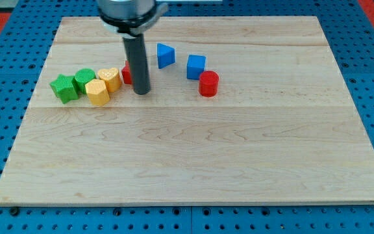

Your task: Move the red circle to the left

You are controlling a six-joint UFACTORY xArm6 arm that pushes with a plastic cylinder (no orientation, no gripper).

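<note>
Yellow block nearest, my tip right of it, red circle farther right; gripper in view

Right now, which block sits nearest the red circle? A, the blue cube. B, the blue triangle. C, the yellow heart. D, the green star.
A: the blue cube sits just up and to the view's left of the red circle, almost touching it, while the other blocks lie farther toward the view's left. My tip is well to the view's left of the circle, beside a partly hidden red block.
</note>
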